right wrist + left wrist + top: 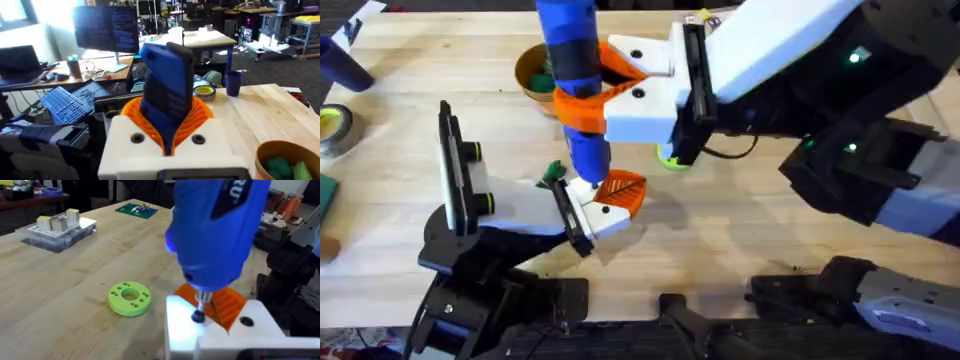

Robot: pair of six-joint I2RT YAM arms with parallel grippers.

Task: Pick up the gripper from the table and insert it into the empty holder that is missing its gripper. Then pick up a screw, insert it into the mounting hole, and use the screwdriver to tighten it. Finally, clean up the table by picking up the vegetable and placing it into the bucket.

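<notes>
Already, seen from overhead, the right gripper (610,90) was clamped on the screwdriver (572,70), holding it upright over the holder (595,212), where the gripper (623,188) sat fitted; so the tightening step looked to be in hand. From the left wrist, the metal tip met the screw (198,315) in the mounting hole, while the left gripper was shut. From the right wrist, the bucket (280,150) already held something green, so next seemed steady downward pressure while turning.
</notes>
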